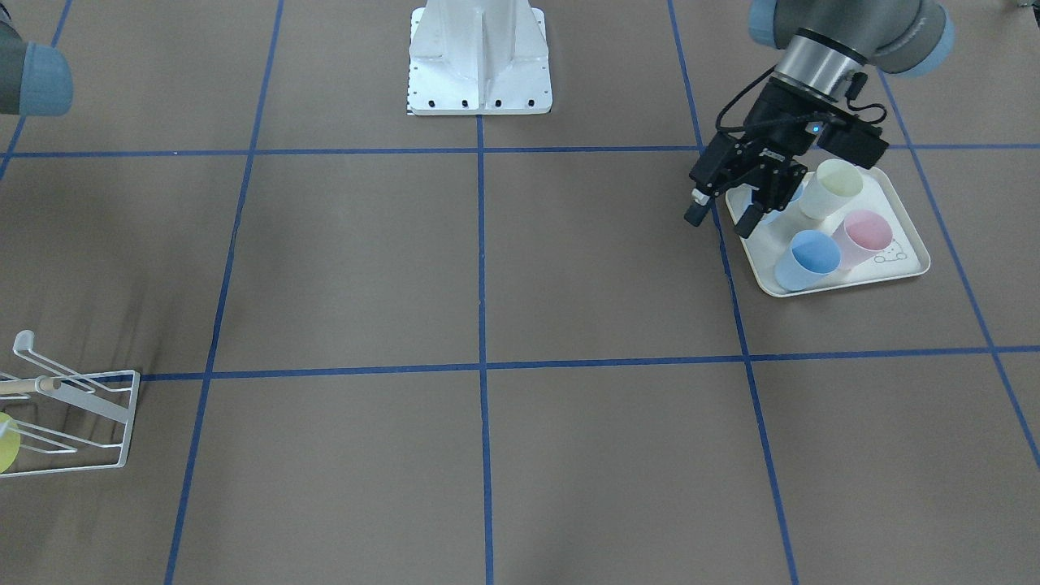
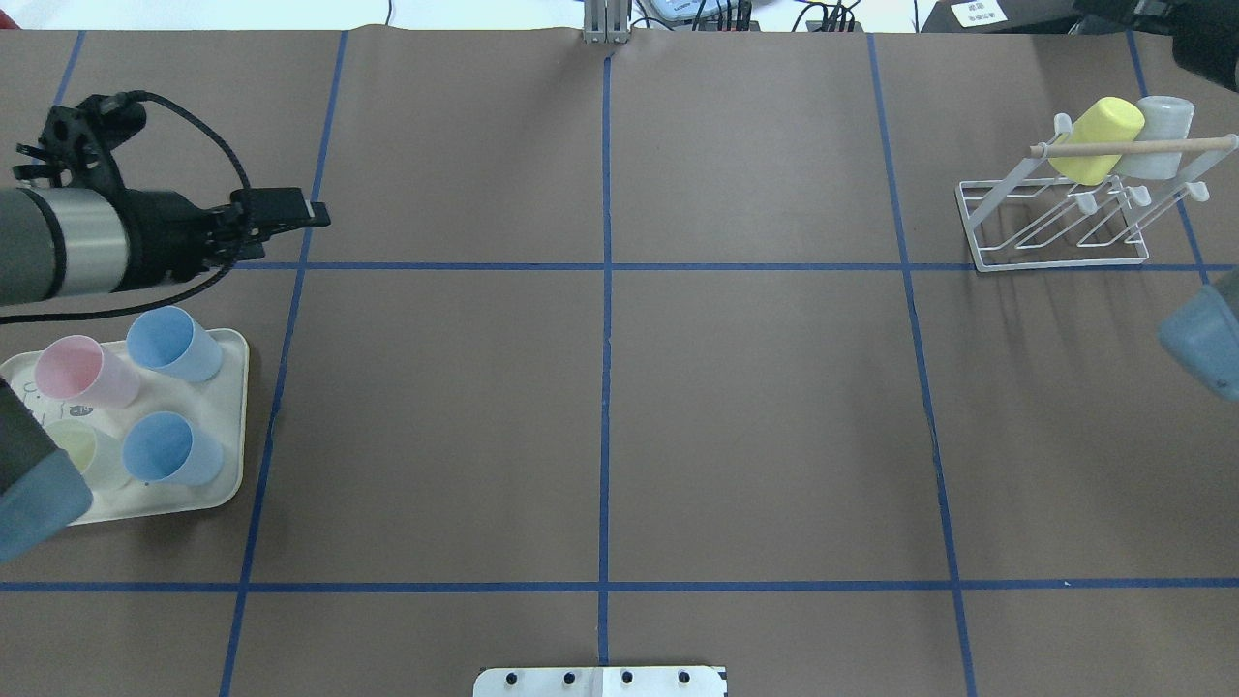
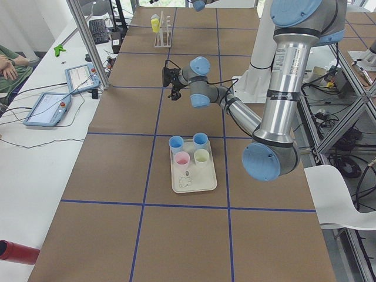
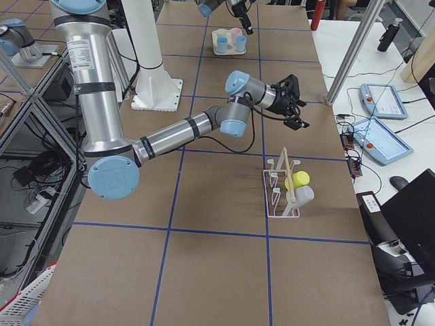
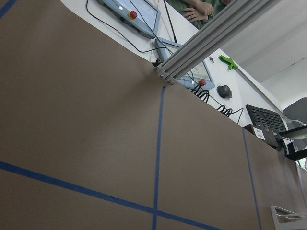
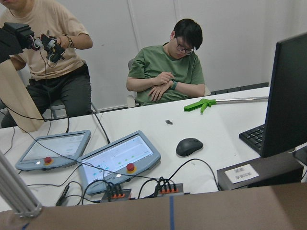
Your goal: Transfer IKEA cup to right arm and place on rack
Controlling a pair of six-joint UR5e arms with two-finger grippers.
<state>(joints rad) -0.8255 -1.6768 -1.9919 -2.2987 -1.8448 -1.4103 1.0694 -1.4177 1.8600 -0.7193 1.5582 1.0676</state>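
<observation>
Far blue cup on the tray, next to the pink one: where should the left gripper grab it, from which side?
Probably the rim, from above: the far blue cup stands upright, mouth open. Pinch its wall on the table-centre side, one finger inside; the pink cup crowds the other side. The left gripper is open and empty.

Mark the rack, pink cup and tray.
rack (image 2: 1205, 143), overhead view, on its wooden dowel.
pink cup (image 2: 75, 368), overhead view, inside its open mouth.
tray (image 2: 230, 397), overhead view, bare floor beside its rim.
</observation>
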